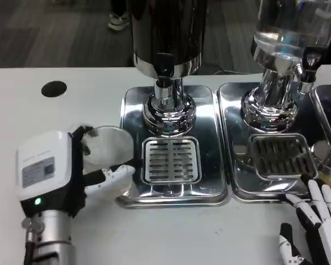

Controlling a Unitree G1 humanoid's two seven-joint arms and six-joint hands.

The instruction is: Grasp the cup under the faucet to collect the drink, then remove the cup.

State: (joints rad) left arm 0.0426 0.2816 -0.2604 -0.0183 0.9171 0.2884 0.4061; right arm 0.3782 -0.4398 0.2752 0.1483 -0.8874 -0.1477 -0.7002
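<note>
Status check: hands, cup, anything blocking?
Left hand holds clear plastic cup, left of the chrome drip tray. Right hand open, idle at table edge. Nothing blocking the left dispenser's grate.

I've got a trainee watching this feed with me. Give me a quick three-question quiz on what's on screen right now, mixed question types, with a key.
1. True or false: the left hand holds the clear cup directly over the drip grate of the left dispenser.
2. Which hand holds the cup? A) left B) right C) neither
3. Fill in: the right hand sits at the front edge of the ____ tray.

Key:
1. False; the cup is beside the left tray, off its left edge, not over the grate.
2. A
3. right
</note>
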